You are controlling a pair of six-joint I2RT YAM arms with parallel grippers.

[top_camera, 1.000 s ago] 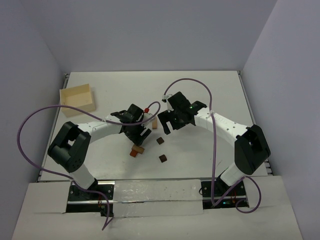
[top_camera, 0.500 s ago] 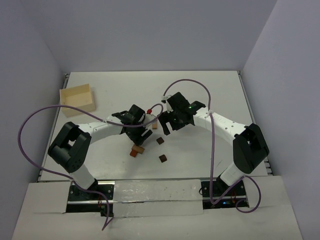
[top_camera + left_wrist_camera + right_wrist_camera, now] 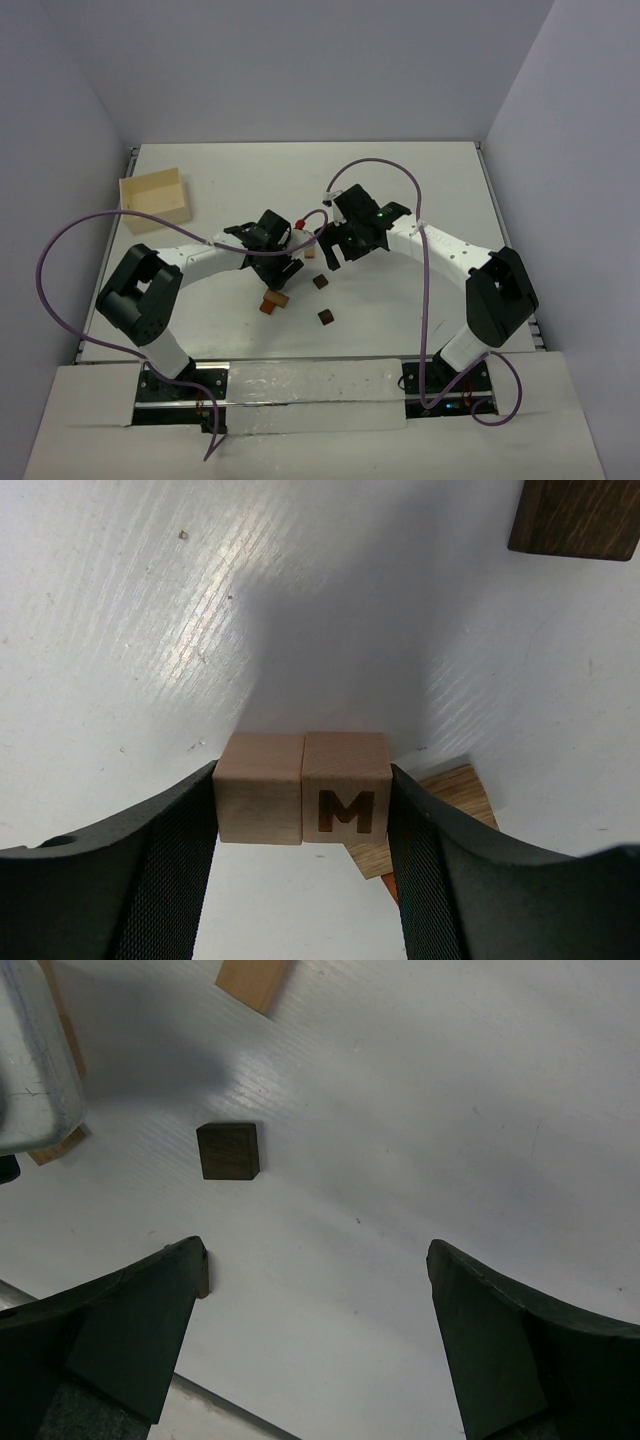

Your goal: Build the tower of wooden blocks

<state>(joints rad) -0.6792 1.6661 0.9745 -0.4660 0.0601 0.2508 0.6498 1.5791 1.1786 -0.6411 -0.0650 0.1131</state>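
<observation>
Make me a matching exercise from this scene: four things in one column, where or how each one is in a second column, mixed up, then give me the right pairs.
Column one
1. pale wooden cube stamped with an M
2. dark brown wooden cube in the right wrist view
3. pale tan open-topped box
4. right gripper

Column two
A. at the far left of the table
B. open wide, nothing between its fingers
C. between the fingers of the left gripper, beside a plain pale cube
D. lying alone, ahead of the right gripper

Pairs: 1-C, 2-D, 3-A, 4-B
</observation>
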